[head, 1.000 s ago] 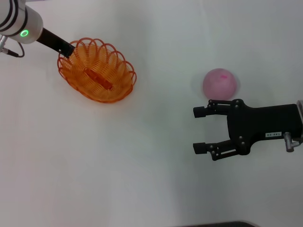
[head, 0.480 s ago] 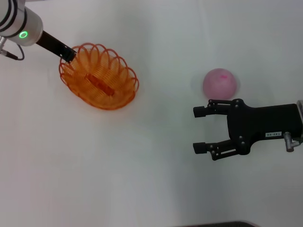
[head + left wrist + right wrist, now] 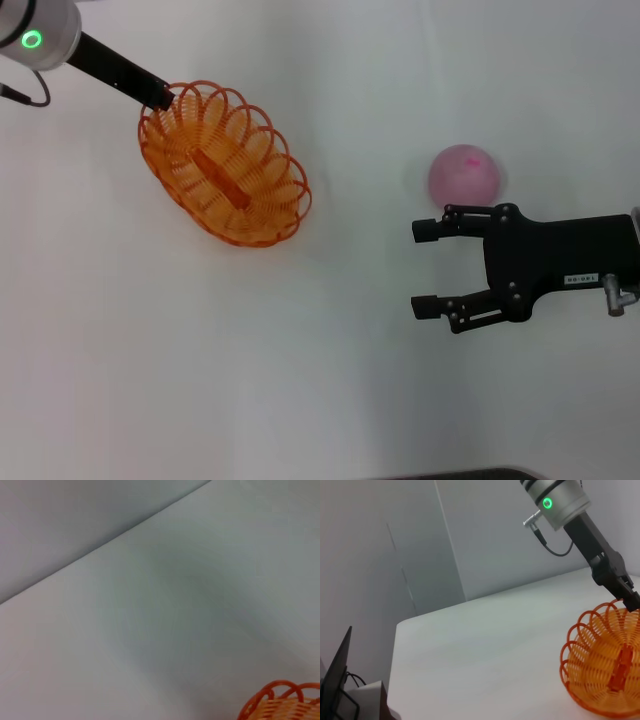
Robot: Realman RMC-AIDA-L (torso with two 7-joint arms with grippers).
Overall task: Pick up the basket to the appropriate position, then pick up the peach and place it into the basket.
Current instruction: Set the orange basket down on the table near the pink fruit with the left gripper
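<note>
Head view showed the right gripper (image 3: 428,268) nearest, fingers spread wide with nothing between them; the peach (image 3: 464,176) sat on the white table (image 3: 330,380) just past its upper finger, untouched; farther off, well apart from those fingers, the left gripper (image 3: 160,97) pinched the scalloped rim of the orange wire basket (image 3: 224,164), which looked tilted and carried; so the basket was mid-placement, I judged, and the peach's pick and drop were both left to do.

Left arm: silver-white cylindrical wrist housing (image 3: 40,30) w/ green ring LED, thin black cable, slim black gripper (image 3: 160,97). Right arm: black linkage gripper (image 3: 426,268), small white label, silver connector.
</note>
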